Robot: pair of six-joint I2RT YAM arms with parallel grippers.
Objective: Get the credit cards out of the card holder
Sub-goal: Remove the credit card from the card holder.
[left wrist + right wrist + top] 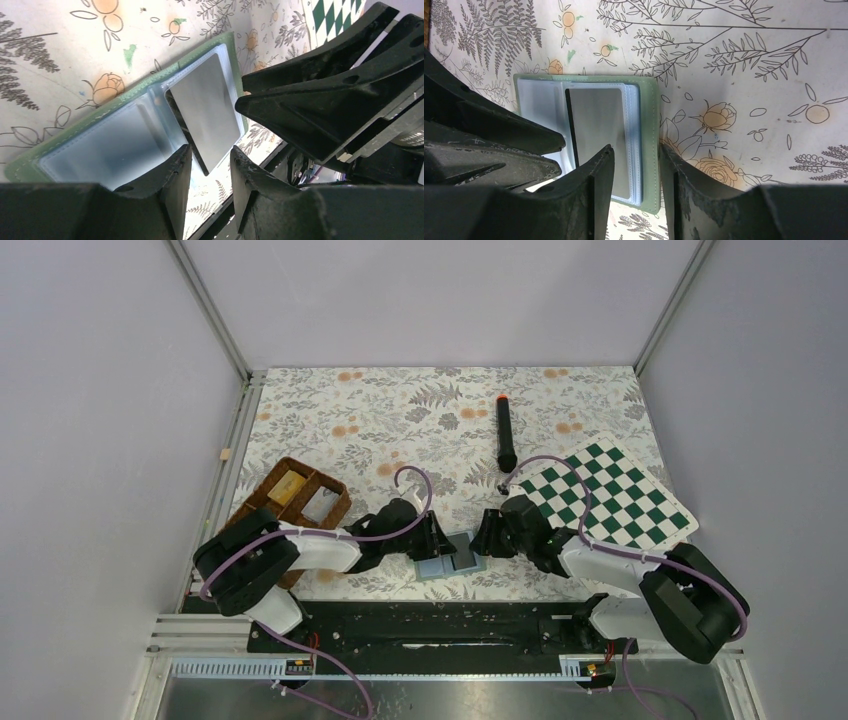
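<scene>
The sage-green card holder (440, 568) lies open on the floral cloth between my two grippers. One silvery grey credit card (205, 107) sits in its right panel, still inside the clear sleeve. My left gripper (209, 150) is open, and the card's near corner lies between its fingertips. My right gripper (636, 147) is open over the card holder's (649, 130) right edge. One of its fingers is over the credit card (599, 125), the other against the green border. The left panel (95, 150) shows only cloudy plastic.
A brown wicker tray (293, 498) with a yellowish block (290, 485) stands to the left. A green-and-white chessboard (610, 490) lies at the right, and a black marker with a red tip (506, 435) lies beyond. The black base rail (430, 625) runs just below the card holder.
</scene>
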